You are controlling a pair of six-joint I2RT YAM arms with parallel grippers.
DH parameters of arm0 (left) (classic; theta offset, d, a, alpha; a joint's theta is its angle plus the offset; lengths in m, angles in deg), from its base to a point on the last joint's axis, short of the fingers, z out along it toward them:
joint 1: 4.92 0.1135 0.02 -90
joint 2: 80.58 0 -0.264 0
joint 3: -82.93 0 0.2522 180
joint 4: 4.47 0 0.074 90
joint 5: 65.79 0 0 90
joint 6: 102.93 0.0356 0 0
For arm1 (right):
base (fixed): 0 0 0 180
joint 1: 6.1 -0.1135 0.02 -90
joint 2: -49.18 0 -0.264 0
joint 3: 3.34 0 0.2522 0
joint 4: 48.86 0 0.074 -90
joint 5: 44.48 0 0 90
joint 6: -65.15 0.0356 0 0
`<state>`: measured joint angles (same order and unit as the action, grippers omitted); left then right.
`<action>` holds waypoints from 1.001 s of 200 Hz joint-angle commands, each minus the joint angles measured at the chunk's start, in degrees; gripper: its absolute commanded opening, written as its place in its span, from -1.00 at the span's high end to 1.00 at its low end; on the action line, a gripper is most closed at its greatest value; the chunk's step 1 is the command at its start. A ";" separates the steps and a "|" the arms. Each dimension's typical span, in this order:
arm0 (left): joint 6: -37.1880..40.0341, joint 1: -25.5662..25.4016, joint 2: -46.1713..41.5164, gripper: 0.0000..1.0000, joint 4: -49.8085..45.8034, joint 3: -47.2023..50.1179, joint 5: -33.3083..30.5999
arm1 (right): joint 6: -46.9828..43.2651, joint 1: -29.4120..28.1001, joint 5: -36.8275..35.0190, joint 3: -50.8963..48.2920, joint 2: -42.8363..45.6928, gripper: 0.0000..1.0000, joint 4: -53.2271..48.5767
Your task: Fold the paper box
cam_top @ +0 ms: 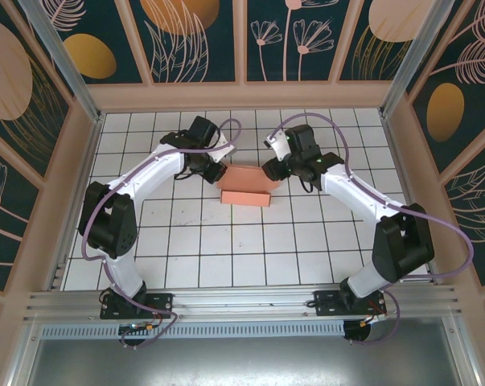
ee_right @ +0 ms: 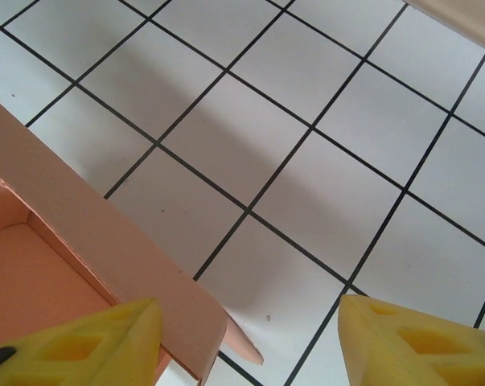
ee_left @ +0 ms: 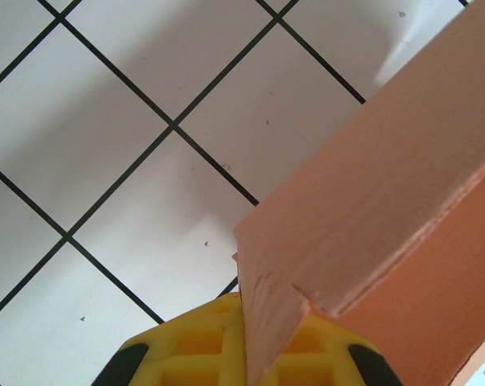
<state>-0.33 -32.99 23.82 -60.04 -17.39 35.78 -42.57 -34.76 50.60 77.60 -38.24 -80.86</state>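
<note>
Paper box (cam_top: 246,186) lies lengthwise between claws: left claw (ee_left: 262,322) clenched on box end flap, right claw (ee_right: 246,310) released beside opposite end.

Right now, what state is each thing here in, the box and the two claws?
box: partly folded, side walls raised, top open.
left gripper: shut, pinching a corner of the box.
right gripper: open, the end of a box wall between its fingers, not gripped.
</note>
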 commanded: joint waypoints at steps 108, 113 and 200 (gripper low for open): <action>-1.46 0.30 -3.81 1.00 0.47 0.05 2.95 | -5.82 -3.58 6.09 -3.26 8.07 -0.36 -2.91; -1.52 0.30 -4.08 1.00 0.57 0.19 2.91 | -5.83 -3.59 5.62 -3.04 7.96 -0.36 -3.13; -2.71 0.39 -5.70 1.00 2.45 3.86 4.24 | -7.33 -2.99 -2.08 -1.34 4.87 -0.15 -7.46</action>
<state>-2.08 -32.95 19.56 -58.72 -14.40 38.01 -48.73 -38.02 51.26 74.47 -32.01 -85.21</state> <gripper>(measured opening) 0.041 0.621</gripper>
